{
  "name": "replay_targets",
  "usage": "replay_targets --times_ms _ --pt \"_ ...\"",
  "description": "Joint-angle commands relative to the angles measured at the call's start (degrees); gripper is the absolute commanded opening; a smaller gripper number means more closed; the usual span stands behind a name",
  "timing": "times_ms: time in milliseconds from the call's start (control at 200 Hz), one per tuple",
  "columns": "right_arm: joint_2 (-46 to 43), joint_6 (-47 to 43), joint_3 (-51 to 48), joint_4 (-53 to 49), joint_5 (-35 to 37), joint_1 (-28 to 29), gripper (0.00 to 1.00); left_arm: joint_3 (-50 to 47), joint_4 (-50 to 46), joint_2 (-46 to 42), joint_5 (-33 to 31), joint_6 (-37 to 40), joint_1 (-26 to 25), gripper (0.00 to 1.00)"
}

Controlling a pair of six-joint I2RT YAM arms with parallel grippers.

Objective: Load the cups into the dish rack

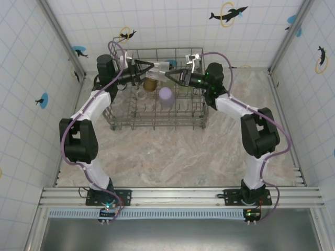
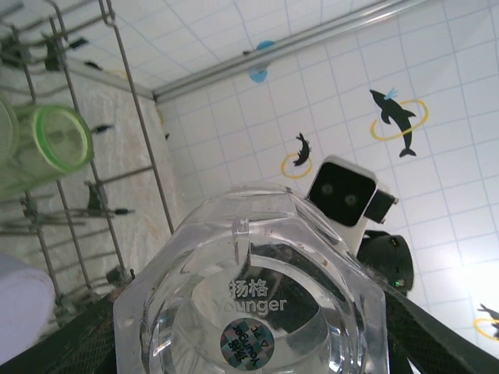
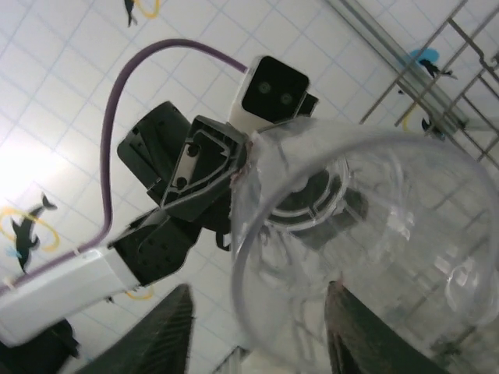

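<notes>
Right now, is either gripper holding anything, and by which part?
The left gripper holds a clear cup, gripped across its sides near the base. The right gripper stands open at the cup's rim, apparently not clamping it.

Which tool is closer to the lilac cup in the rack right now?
Right. The right tool hangs just beyond the lilac cup, over the dish rack; the left tool is farther back and to its left, holding a clear cup.

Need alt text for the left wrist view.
A clear cup, base toward the camera, is held in the left gripper. At frame left, the dish rack holds a pale green cup; just beyond the clear cup, the right arm's white camera.
</notes>
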Motion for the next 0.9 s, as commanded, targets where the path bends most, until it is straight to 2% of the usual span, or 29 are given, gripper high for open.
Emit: replay_targets --times_ms 0,110,215,290,545,721,896 --pt "-7.6 -9.3 -2.3 -9.1 2.4 -0.2 0.59 8.2 -7.8 1.2 -6.8 8.6 2.0 0.00" --pt "-11.7 -12.2 -5.7 -13.2 3.3 -1.0 0.71 21.3 -26.0 5.3 -15.8 21.5 2.4 0.00" --pt "-15.6 -17.3 -8.6 -20.1 5.7 -1.6 0.76 37.4 -42.9 12.1 -24.6 31.9 2.4 0.00" --pt "-18.2 -21.7 -10.0 -25.8 8.2 -1.8 0.78 45.7 -50.6 15.9 -31.3 37.5 2.5 0.00" --pt "-26.5 -29.5 -16.6 -35.5 14.4 -2.5 0.85 40.0 -51.7 15.0 -48.2 49.2 2.8 0.00" --pt "-31.3 -30.0 -22.6 -34.4 17.2 -2.7 0.92 40.0 -53.8 17.0 -59.6 55.9 1.4 0.00" --pt "-34.3 -29.3 -27.3 -32.9 18.3 -2.5 0.96 40.0 -53.3 19.0 -67.6 60.2 -0.7 0.00"
